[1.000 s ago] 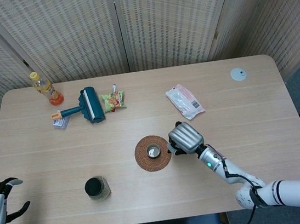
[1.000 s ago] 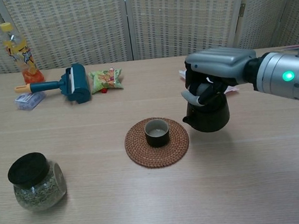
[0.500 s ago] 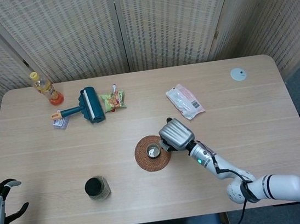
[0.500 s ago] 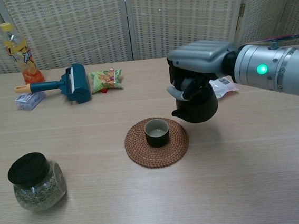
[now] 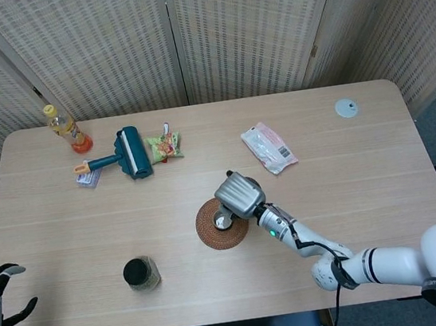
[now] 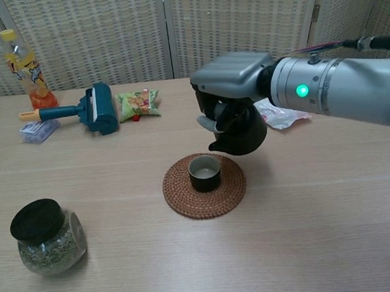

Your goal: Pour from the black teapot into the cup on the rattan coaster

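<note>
Over the pale wood-grain worktop (image 6: 339,208), the right hand (image 6: 229,80) grips the rounded, matte black teapot (image 6: 240,131) just above and behind the round woven rattan coaster (image 6: 228,191), so tipping it slowly should keep the stream inside the small dark cup (image 6: 204,173) centred below.

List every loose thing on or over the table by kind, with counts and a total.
Teapot: 1
Cup: 1
Coaster: 1
Jar: 1
Bottle: 1
Lint roller: 1
Snack bag: 1
Plastic packets: 2
White disc: 1
Total: 10
</note>
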Robot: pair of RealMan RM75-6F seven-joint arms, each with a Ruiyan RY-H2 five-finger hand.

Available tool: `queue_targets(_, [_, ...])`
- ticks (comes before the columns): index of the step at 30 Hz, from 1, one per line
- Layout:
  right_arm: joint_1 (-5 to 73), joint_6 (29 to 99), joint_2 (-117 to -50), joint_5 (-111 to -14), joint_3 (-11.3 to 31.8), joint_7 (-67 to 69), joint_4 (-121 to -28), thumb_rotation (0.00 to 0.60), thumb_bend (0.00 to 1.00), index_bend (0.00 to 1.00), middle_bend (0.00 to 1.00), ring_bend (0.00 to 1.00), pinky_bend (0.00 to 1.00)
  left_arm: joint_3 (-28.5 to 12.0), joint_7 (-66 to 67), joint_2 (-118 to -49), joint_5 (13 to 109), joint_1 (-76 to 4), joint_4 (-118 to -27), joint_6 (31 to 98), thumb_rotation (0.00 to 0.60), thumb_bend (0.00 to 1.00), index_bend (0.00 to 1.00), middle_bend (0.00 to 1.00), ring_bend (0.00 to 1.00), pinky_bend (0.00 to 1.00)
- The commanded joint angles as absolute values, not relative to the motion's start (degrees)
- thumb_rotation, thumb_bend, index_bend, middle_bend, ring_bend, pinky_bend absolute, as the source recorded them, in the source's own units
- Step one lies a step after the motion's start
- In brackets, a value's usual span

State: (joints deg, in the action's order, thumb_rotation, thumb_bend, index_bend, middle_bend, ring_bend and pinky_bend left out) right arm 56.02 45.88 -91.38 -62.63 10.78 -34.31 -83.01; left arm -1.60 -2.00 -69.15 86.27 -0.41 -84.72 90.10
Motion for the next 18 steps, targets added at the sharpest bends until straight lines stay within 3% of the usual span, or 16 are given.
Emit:
queue_targets(1, [57.2,45.5,-92.2,-61.6,10.5,-35.9,-82.0,0.469,0.57,0.97,0.88,0.77,0.36,-1.6,-2.2,-69.1,86.1,-0.2,-84.5,90.2,0.600,0.18,0.34,0.29,0.30,0.20])
queue_targets(18, [60.7,45.7,-94.5,-59.1,8.8,-41.1,-79.7,0.473,0.57,0.97,0.88,0.77,0.36,-1.5,-3.4,-69.5,85.9,0.9,-83.3,91.0,0.600,0.18,0.34,0.29,0.30,0.20])
